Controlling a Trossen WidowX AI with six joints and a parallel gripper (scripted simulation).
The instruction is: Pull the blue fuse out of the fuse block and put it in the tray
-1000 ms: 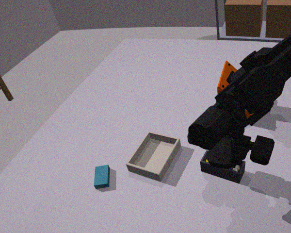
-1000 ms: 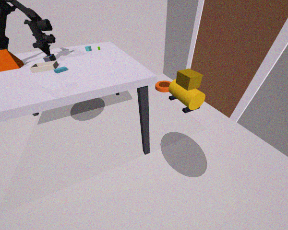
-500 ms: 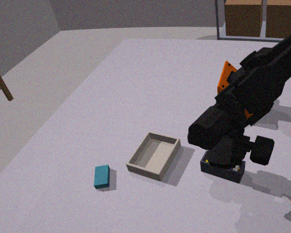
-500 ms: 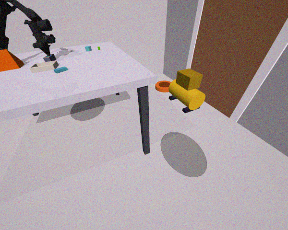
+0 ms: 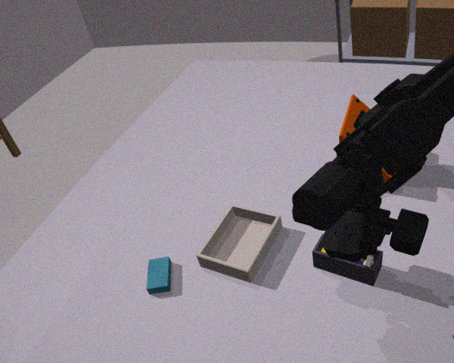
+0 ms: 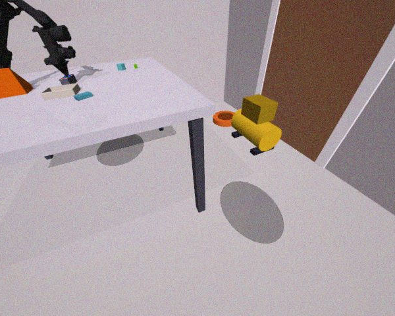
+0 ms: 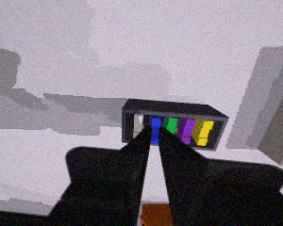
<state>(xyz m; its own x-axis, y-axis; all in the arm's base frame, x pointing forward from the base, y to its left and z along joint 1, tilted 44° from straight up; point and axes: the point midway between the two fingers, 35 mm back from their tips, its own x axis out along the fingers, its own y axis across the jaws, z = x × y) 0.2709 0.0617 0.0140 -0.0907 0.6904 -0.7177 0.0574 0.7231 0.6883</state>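
Two fingers of my pincer (image 7: 155,134) are clamped narrowly on the blue fuse (image 7: 156,126), which sits in the fuse block (image 7: 174,109) beside the green fuse (image 7: 171,124); the tray (image 5: 216,262) lies nearby on the table (image 5: 180,136).

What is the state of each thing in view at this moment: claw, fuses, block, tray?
claw: shut on the blue fuse, over the fuse block
blue fuse: seated in the block, upright, gripped on both sides
green fuse: seated, untouched
purple fuse: seated, untouched
yellow fuse: seated, untouched
fuse block: on the table, beside the tray
tray: holds nothing
teal block: lying flat on the table, apart from the tray
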